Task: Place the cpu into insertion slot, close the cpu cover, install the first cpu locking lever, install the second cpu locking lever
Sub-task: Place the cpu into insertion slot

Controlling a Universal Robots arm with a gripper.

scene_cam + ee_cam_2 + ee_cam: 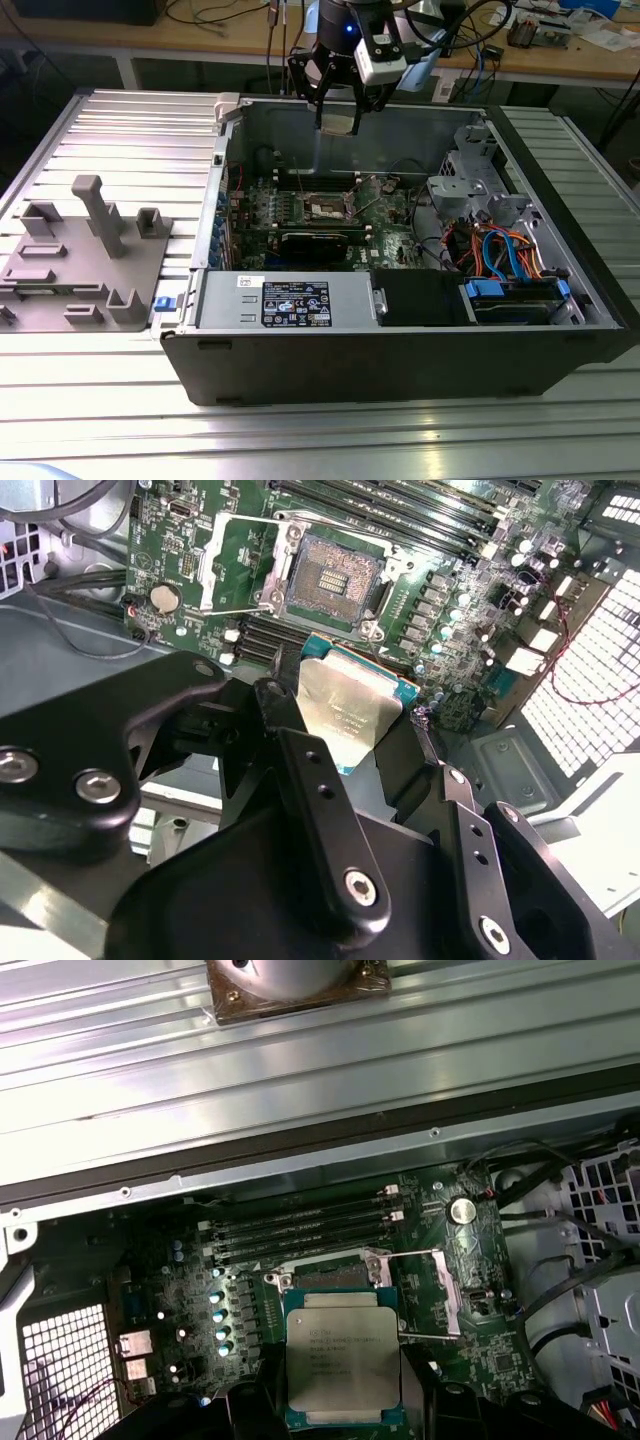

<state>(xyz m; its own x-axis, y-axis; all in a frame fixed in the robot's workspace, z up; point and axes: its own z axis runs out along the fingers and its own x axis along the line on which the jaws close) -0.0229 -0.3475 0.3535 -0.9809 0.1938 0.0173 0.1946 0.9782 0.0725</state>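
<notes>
Open case (400, 350) on a ribbed tabletop (100, 420). Over its far wall hangs the pincer (338, 115), clamped on the cpu (350, 715), well above the board. Only the pick-up looks done. The second wrist view shows the cover (210, 565) swung open and the slot (330, 580) bare. In the first wrist view the cpu hides most of the slot.

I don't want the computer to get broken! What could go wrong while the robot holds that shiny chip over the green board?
1. The end effector grips the cpu by its edges, above the board; if it slips, the chip could fall onto the parts below.
2. The insertion slot lies open with bare contacts; a crooked landing might bend them.
3. The cpu cover stands open beside the slot and might get bumped.
</notes>
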